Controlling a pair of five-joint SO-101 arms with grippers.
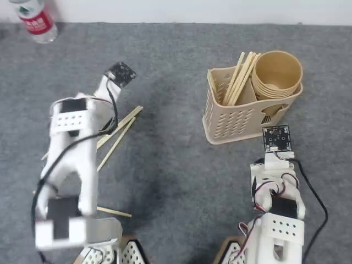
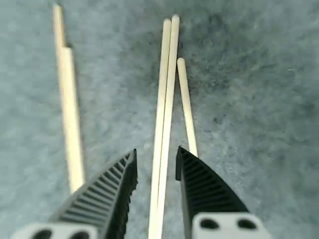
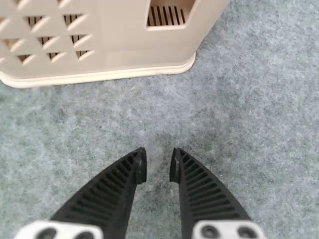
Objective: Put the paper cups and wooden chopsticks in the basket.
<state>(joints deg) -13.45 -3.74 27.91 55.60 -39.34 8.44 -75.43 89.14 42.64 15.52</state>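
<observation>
While stacked tan paper cups and some thin wooden chopsticks already stand in the beige slotted plastic basket, loose pale chopsticks lie on the grey felt table — left gripper spread astride two, not gripping; right gripper slightly parted, empty, near the basket.

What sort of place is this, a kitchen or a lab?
Probably a robot test bench: a left arm and a right arm on a grey mat, with a basket, cups and chopsticks laid out for practice.
</observation>
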